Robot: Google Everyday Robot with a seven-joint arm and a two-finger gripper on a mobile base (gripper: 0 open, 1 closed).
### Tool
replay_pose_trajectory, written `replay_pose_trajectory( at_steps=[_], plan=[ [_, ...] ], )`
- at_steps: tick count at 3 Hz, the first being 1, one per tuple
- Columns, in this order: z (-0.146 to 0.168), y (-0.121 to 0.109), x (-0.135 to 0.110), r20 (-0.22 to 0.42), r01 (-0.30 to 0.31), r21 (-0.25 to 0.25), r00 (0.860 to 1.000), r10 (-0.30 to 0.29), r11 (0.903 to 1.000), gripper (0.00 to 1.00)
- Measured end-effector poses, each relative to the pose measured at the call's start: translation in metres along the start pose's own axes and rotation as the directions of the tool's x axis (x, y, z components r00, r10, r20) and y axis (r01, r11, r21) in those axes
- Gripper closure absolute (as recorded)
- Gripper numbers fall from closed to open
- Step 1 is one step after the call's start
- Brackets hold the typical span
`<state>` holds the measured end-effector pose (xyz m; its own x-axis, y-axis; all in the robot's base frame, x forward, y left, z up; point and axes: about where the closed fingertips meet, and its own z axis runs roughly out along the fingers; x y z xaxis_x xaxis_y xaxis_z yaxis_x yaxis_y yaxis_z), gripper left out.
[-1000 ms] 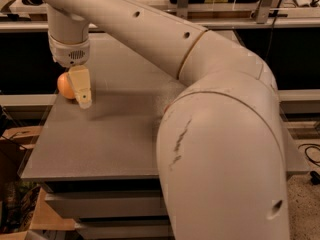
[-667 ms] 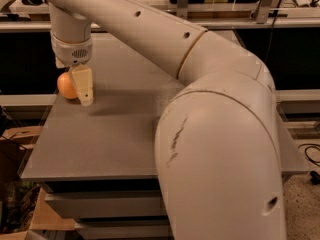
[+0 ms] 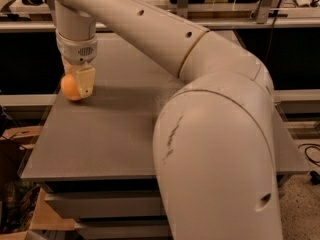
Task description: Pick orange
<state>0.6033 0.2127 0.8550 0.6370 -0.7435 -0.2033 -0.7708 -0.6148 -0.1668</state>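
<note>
While my claw [image 3: 78, 88] sits at the orange [image 3: 68, 87], the grasp is underway.
Closed or not, I cannot tell; next comes a firm squeeze, then a straight lift.

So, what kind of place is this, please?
Probably a robotics lab or workshop, not a home: long workbenches with metal posts stand behind the grey table, cardboard lies on the floor at left, and the robot's gripper hangs at the orange near the table's far left edge.

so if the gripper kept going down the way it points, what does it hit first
Most likely the orange: the gripper points almost straight down and overlaps it near the left edge of the grey tabletop. If depth misleads, the tabletop instead.
</note>
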Motion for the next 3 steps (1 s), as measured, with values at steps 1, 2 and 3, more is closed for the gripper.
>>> replay_pose_trajectory(
  at_steps=[1,2,3],
  plan=[
    [-0.003,0.000,0.004,-0.004,0.007,-0.004,1.000,-0.007,1.0000,0.88],
    [-0.014,-0.001,0.007,-0.010,0.018,0.004,1.000,-0.018,0.9998,1.00],
    [-0.035,-0.004,0.004,-0.022,0.045,0.027,0.999,-0.044,0.9986,1.00]
  ],
)
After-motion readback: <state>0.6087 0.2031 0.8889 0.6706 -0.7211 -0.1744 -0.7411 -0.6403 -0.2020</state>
